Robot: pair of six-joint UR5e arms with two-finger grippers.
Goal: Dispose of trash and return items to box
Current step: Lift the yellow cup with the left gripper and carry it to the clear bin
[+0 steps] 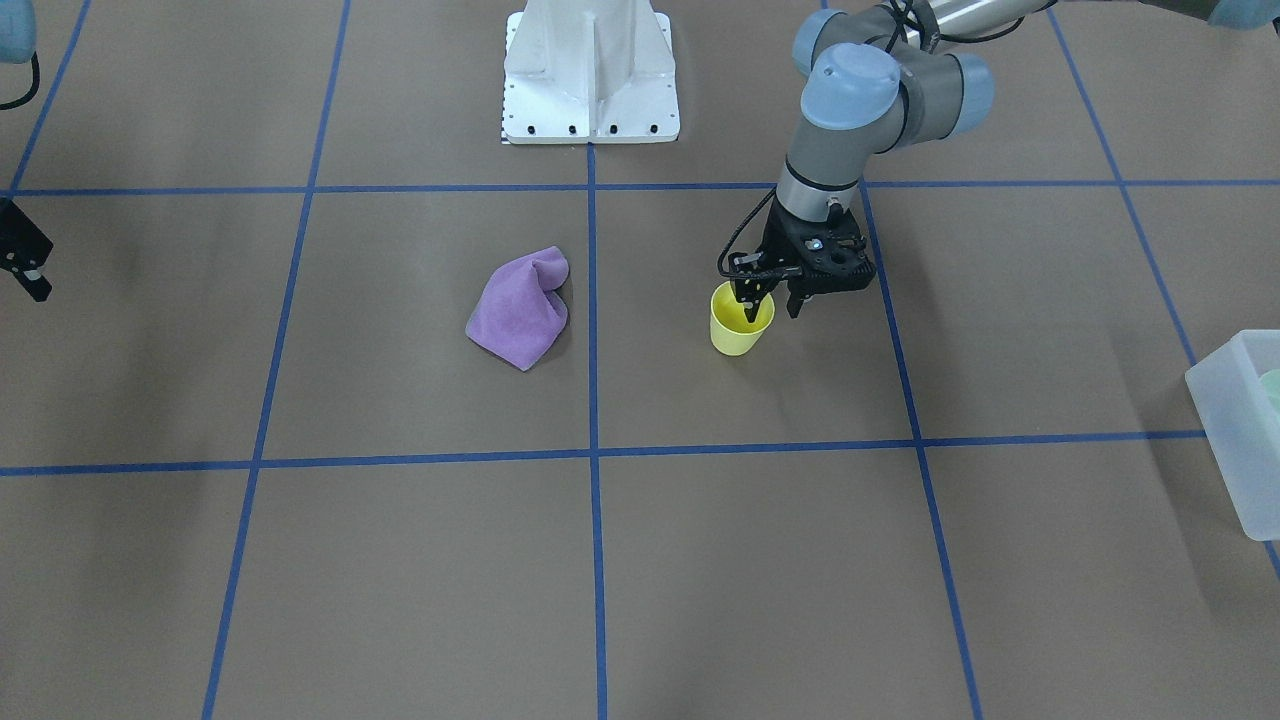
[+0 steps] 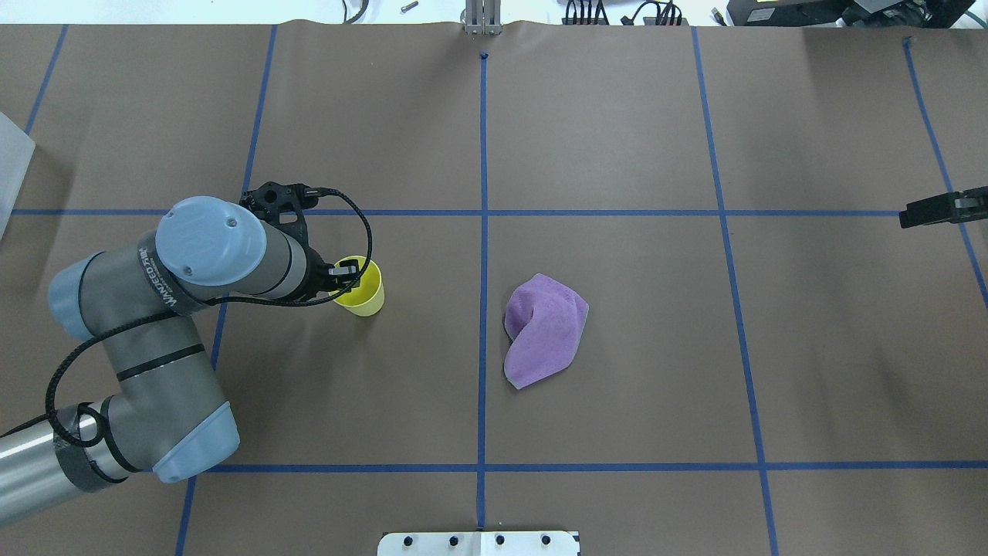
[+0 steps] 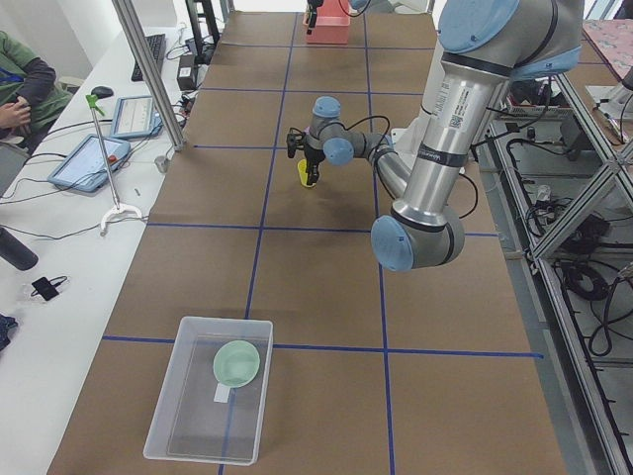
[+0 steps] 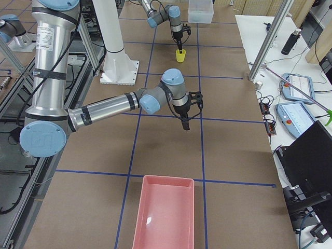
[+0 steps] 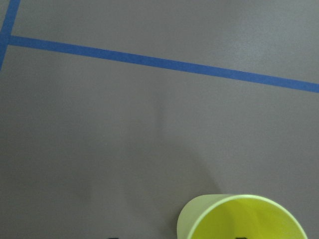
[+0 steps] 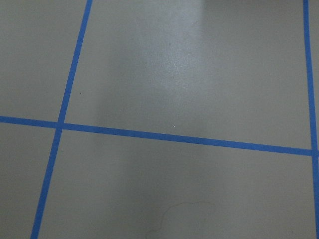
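A yellow cup (image 1: pixel 738 330) stands upright on the brown table, left of centre in the overhead view (image 2: pixel 369 295). My left gripper (image 1: pixel 772 305) is open and points down at it, one finger inside the cup and the other outside its wall. The cup's rim shows at the bottom of the left wrist view (image 5: pixel 239 219). The mint-green bowl (image 3: pixel 237 363) lies inside the frosted-white bin (image 3: pixel 203 416) at the table's end on my left. My right gripper (image 2: pixel 905 218) hangs over bare table far to the right; its fingers are open and empty.
A crumpled purple cloth (image 2: pixel 544 328) lies near the table's middle, to the right of the cup. A pink tray (image 4: pixel 163 212) stands at the table's end on my right. The robot's white base plate (image 1: pixel 590 90) sits at the near edge.
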